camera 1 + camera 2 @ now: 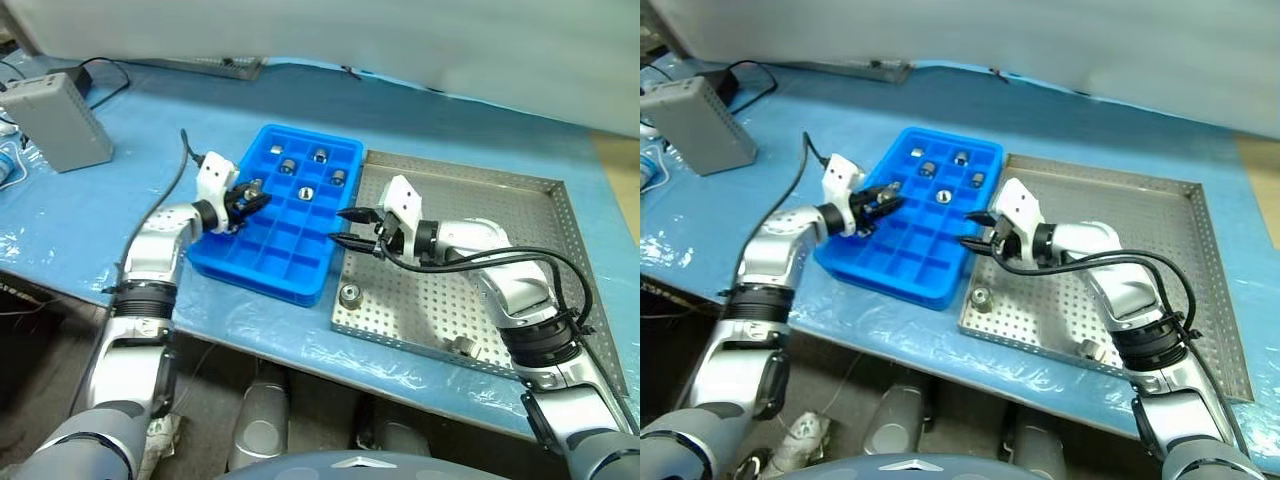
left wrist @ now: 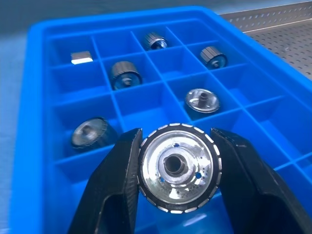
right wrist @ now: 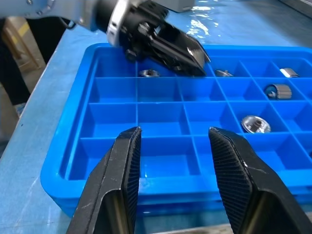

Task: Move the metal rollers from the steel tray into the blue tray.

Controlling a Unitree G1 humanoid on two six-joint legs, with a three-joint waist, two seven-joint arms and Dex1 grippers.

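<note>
A bright blue plastic tray (image 1: 262, 262) with a grid of square compartments lies on the blue-covered bench (image 1: 450, 130), its long side flush against the left rim of a large square steel tray (image 1: 520, 235) with a perforated floor and low raised rims.

The left gripper (image 1: 252, 201) hangs over the blue tray's left part, near the tray's middle row. Its jaws are closed on a shiny round metal roller (image 2: 176, 167) with a ribbed rim and a dark centre hole — the left wrist view shows the roller pinched between the two black fingers (image 2: 114, 187), above the compartments and not yet resting in one.

The right gripper (image 1: 349, 226) sits at the seam where the two trays meet, pointing across the blue tray toward the left gripper. Its jaws stand partly open with nothing between them; the right wrist view shows bare blue compartments through the gap between its fingers (image 3: 126, 165).

Several small silver-grey rollers already lie in the blue tray, most in its far half: four (image 1: 287, 166) (image 1: 320, 154) (image 1: 338, 177) (image 1: 306, 193) each in a compartment of their own, a small pale piece (image 1: 274, 150) in the far left corner cell, and one more (image 2: 89, 132) in a cell beside the left gripper.

Two rollers remain in the steel tray — one (image 1: 350, 295) near its near left corner, just beside the blue tray, and another (image 1: 462, 346) against its near rim.

A grey box (image 1: 55, 118) with a black cable stands well apart at the bench's far left.
</note>
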